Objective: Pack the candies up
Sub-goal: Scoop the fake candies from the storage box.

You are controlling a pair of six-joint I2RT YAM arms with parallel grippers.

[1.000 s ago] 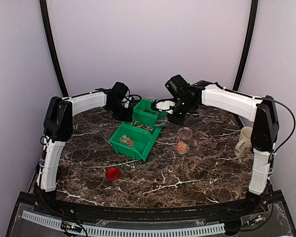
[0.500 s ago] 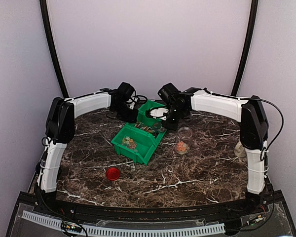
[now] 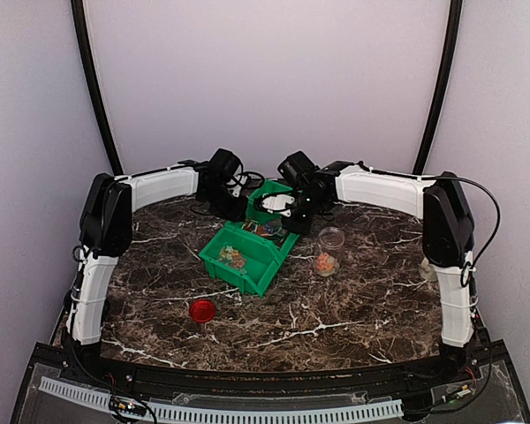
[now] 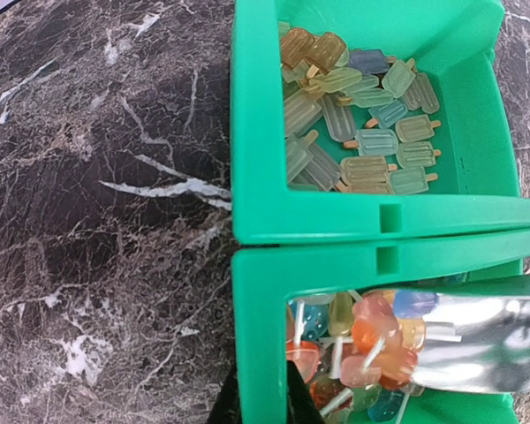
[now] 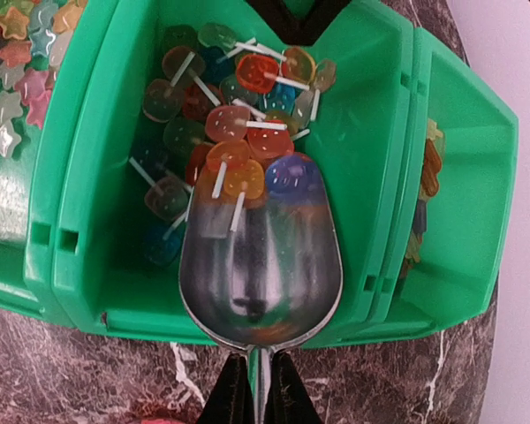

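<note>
At ctr of counter: joined green bins. Middle bin holds lollipop candies; metal scoop lies in it, tip among them. Right gripper, btm of wrist view: jaws closed on scoop handle. Left gripper: jaws pinch same bin's wall. Jar right of bins has more candies. Red lid lower left, apart.

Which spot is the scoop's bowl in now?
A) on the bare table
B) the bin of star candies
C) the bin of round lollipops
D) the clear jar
C: the scoop, shut in the right gripper, lies on the round lollipops in the green bin.
</note>
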